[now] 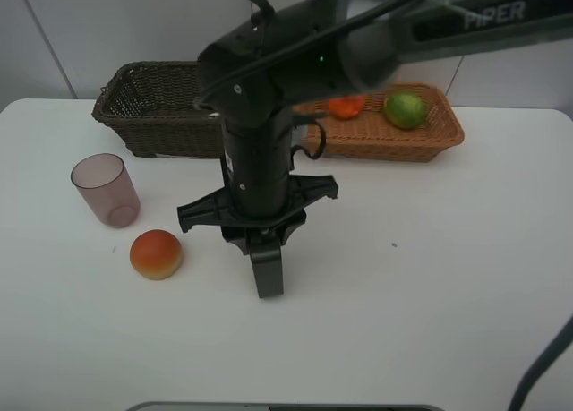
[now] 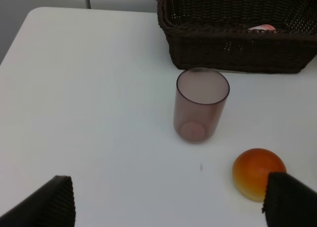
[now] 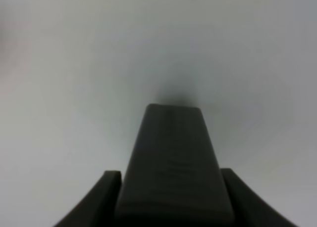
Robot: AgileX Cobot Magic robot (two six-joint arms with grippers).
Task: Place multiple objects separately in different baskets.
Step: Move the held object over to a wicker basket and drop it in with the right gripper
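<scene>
Two fruits, the lime and the orange, lie in your light basket. Your right tool pinches the dark block mid-desk. Your left tool is spread wide, near the purple cup and the red-orange fruit.

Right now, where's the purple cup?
Exterior high view, left side: the purple cup stands upright on the table, in front of the dark basket, the red-orange fruit beside it, not touching.
</scene>
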